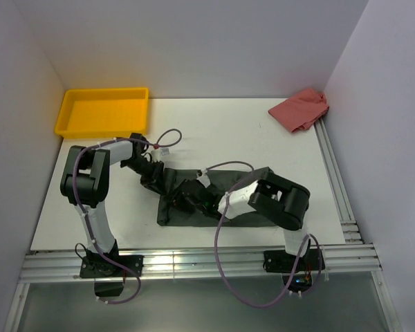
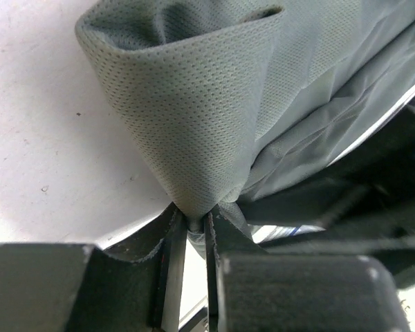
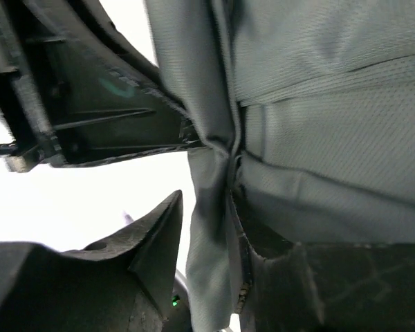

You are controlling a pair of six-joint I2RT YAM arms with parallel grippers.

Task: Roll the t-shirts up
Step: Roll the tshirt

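Observation:
A dark charcoal t-shirt [image 1: 242, 178] lies folded into a long strip across the middle of the white table. At the strip's left end, my left gripper [image 1: 154, 178] is shut on a raised fold of it. In the left wrist view the mesh cloth [image 2: 194, 104] stands up as a cone from the closed jaws of the left gripper [image 2: 191, 220]. My right gripper [image 1: 192, 197] sits over the strip's left-middle part. In the right wrist view the right gripper [image 3: 206, 207] is open, and a hanging flap of the t-shirt [image 3: 332, 124] lies between the jaws against the right finger.
A yellow tray [image 1: 69, 117] stands at the back left corner. A crumpled pink-red cloth [image 1: 301, 109] lies at the back right by the wall. Metal rails [image 1: 339, 187] run along the right and near edges. Purple cables [image 1: 169, 138] loop above both arms.

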